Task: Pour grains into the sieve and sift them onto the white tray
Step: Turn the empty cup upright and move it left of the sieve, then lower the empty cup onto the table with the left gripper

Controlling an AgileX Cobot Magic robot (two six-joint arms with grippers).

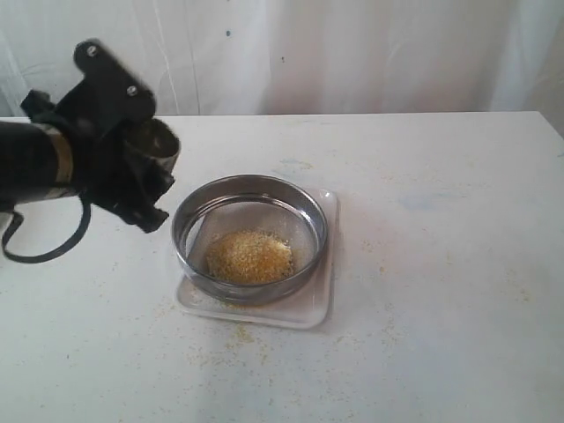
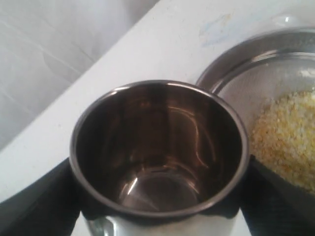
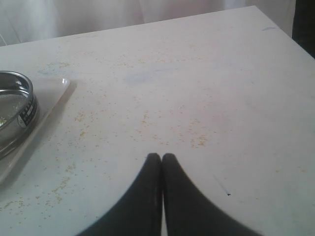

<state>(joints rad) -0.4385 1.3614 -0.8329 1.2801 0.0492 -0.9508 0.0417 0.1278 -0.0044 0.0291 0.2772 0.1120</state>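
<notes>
A white worktop (image 1: 441, 264), dusted with stray granules (image 3: 199, 140), runs back to a pale curtain (image 1: 352, 53). The grains (image 1: 249, 256) lie in a golden heap inside the sieve (image 1: 319, 231), which sits on the white tray (image 1: 308, 304) near mid-worktop. The left wrist view shows the left claw (image 2: 160, 201) pinching an empty steel cup (image 2: 157, 147) beside the sieve. Only the right wrist view shows the right claw (image 3: 161, 160), pressed together over the worktop, apart from the tray.

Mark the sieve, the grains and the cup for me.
sieve (image 1: 251, 216), exterior view, bare mesh behind the heap.
grains (image 1: 249, 256), exterior view, middle of the heap.
cup (image 2: 162, 142), left wrist view, inner wall.
</notes>
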